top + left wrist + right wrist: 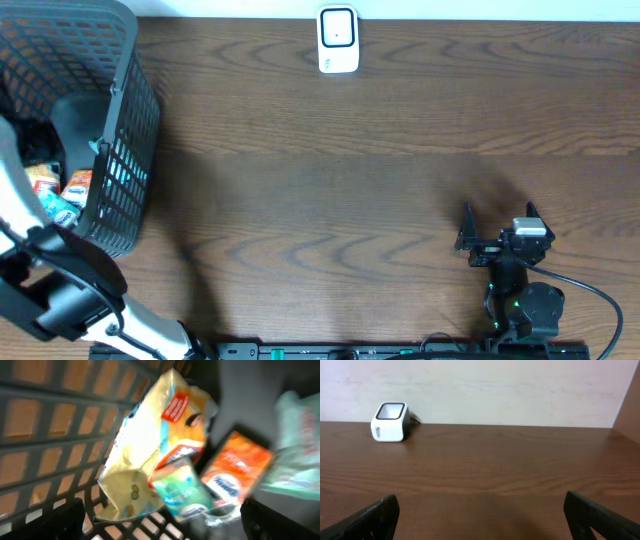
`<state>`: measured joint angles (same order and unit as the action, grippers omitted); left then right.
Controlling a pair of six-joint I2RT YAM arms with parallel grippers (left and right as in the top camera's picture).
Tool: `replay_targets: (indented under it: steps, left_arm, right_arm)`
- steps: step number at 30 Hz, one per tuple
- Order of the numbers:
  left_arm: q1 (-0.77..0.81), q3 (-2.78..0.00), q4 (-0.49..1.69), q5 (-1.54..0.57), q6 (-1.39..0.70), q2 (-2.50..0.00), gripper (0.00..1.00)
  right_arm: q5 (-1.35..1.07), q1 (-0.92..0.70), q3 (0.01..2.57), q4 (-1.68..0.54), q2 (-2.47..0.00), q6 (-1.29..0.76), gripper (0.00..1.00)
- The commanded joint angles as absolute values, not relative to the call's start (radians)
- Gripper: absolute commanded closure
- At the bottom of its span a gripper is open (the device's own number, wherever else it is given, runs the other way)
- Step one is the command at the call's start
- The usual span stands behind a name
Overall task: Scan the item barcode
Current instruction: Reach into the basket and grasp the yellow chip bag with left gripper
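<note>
The grey mesh basket (125,150) at the table's left end holds several items. In the left wrist view these are a yellow bag (145,455), a teal pack (182,490), an orange pack (235,470) and a pale green bag (295,450); the view is blurred. My left gripper (160,522) is inside the basket just above them, open, with nothing between its fingers. The white barcode scanner (338,40) stands at the table's far edge, also visible at far left in the right wrist view (390,415). My right gripper (500,228) rests open and empty over the table at the near right.
The basket's mesh wall (45,435) stands close on the left of my left gripper. The white left arm (20,200) reaches over the basket's near side. A pale wall (495,390) runs behind the table's far edge. Brown wooden tabletop (330,200) lies between basket and right arm.
</note>
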<state>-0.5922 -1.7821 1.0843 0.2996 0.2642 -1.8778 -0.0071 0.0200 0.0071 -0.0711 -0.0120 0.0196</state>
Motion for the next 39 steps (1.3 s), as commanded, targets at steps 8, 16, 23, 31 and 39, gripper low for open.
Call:
replay_targets:
  steps: [8,16,23,31,39]
  left_arm:
    - [-0.644,-1.683,0.95,0.434,0.426,-1.939,0.02]
    - [-0.66,-1.672,0.879,0.307,0.577,-2.033,0.02]
    - [-0.666,-1.672,0.748,0.307,0.592,-2.058,0.02]
    - [-0.667,-1.672,0.797,0.136,0.591,-2.061,0.75]
    - [-0.661,-1.674,0.925,-0.052,0.589,-2.029,0.93]
  right_arm:
    - [-0.006,0.014,0.006,-0.075,-0.007,0.031,0.01]
    - [-0.006,0.014,0.006,-0.075,-0.007,0.031,0.01]
    - [-0.006,0.014,0.006,-0.075,-0.007,0.031,0.01]
    - [-0.006,0.014,0.006,-0.075,-0.007,0.031,0.01]
    - [-0.006,0.014,0.006,-0.075,-0.007,0.031,0.01]
